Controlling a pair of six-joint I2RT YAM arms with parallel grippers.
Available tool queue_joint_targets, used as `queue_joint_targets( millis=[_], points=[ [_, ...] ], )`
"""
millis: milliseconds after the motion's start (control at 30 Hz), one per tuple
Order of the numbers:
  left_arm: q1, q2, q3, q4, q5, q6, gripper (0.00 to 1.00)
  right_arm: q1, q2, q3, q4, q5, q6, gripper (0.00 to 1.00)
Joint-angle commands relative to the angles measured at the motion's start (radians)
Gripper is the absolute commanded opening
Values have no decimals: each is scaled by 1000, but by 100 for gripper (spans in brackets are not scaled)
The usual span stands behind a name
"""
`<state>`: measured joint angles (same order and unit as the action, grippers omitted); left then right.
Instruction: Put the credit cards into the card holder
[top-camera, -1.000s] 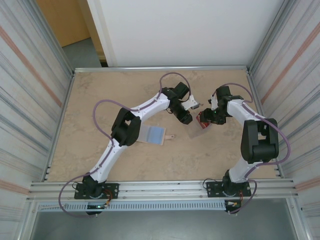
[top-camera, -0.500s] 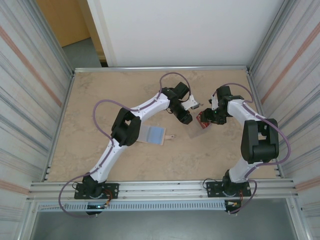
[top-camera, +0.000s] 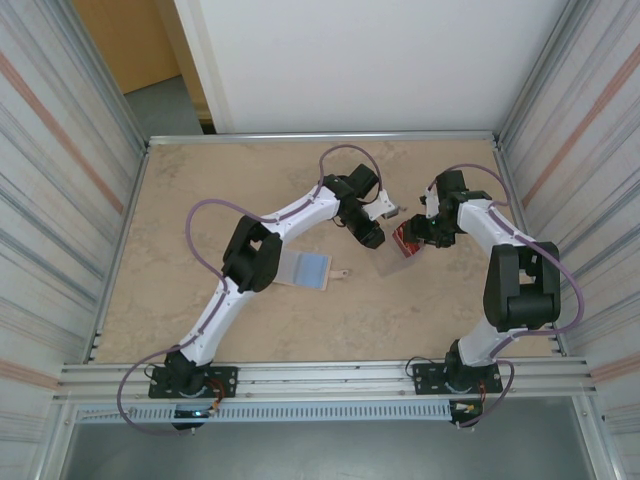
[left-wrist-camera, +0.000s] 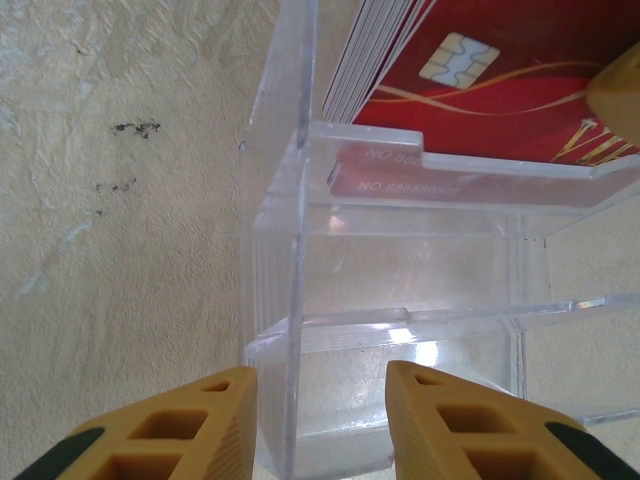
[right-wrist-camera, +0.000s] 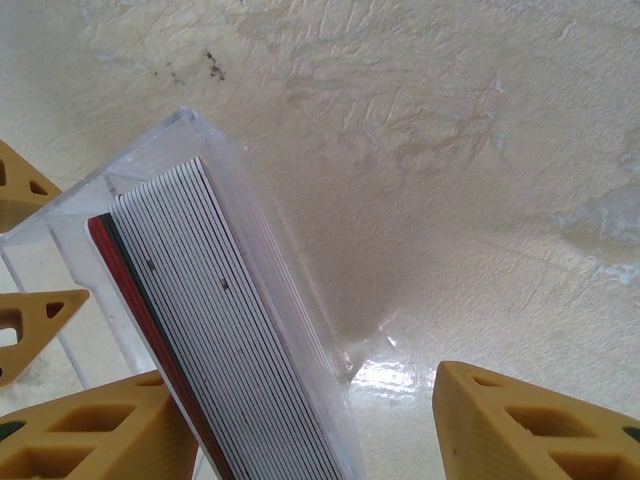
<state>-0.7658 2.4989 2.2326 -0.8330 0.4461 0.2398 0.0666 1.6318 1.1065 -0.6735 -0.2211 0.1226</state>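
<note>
While the left gripper (left-wrist-camera: 320, 400) clamps the clear case (left-wrist-camera: 400, 270), the right gripper (right-wrist-camera: 305, 400) straddles the credit cards (right-wrist-camera: 230, 320), open; next, seemingly, draw back.

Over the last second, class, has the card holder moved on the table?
No. The card holder lies just as far from the near rail as before.
</note>
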Motion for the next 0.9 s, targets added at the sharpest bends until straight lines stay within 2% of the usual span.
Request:
queue_joint_targets(
  millis=[0, 667, 867],
  points=[
    [-4, 40, -24, -46, -37, 30, 37, -9, -44, -8, 7, 14, 9, 60],
    [-14, 33, -43, -40, -43, 38, 37, -31, -76, -13, 26, -13, 8, 48],
    [-17, 33, -41, -39, -48, 43, 37, -37, -76, -11, 26, -24, 6, 41]
  ],
)
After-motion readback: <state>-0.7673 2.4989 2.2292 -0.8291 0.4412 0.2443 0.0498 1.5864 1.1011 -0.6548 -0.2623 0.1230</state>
